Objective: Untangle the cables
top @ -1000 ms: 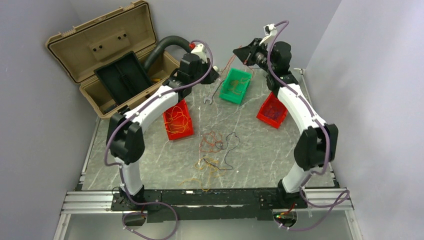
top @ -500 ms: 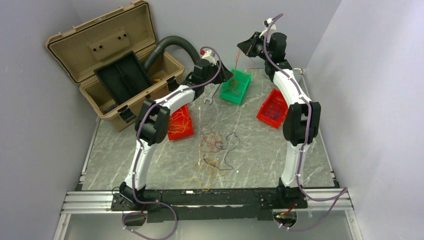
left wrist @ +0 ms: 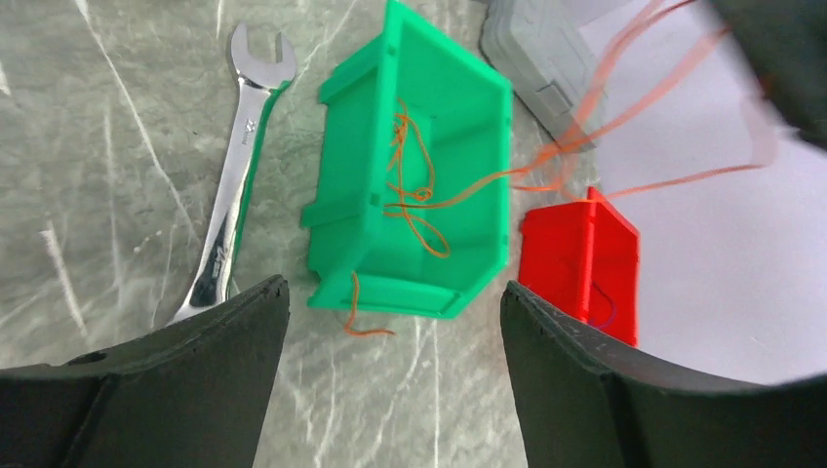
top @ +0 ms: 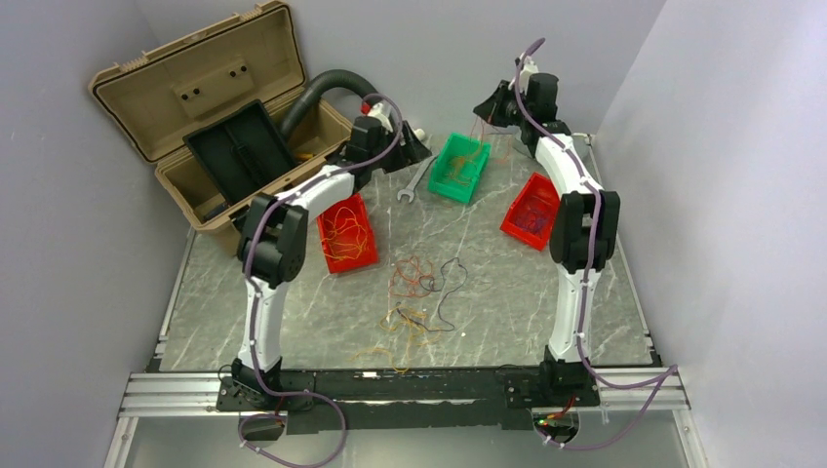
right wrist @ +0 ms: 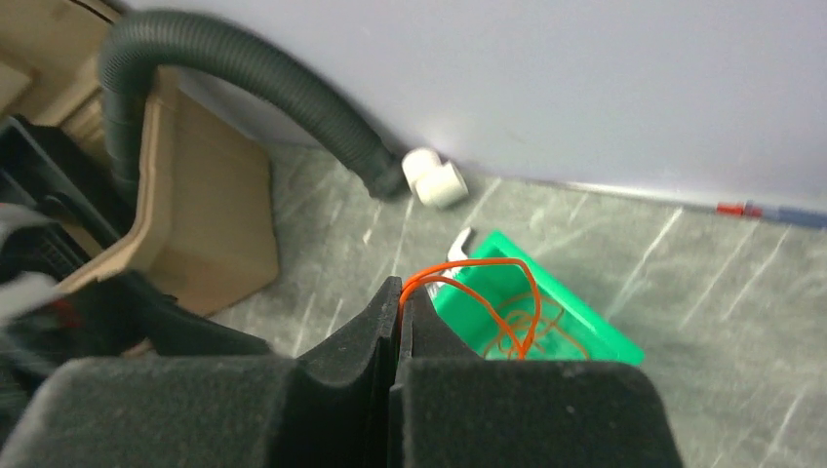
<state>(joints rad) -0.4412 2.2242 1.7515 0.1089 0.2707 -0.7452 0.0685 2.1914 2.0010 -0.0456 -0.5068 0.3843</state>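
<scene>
On the far side, the left gripper (left wrist: 390, 292) hangs near the green plastic bin (left wrist: 468, 127), its fingers spread wide and holding nothing. A thin orange wire (right wrist: 488, 265) coils inside that bin and rises rightward to the right gripper (right wrist: 400, 292), which is pinched tight on it. An upward pull could tip or drag the light bin if the coil snags its wall. Other loose cables (top: 414, 278) lie tangled nearer, mid-table.

A green bin (left wrist: 429, 291) holding orange cables (left wrist: 417, 198) lies beside a wrench (left wrist: 229, 210).

Thin curly cables (top: 414, 278) — loose, partly tangled
</scene>
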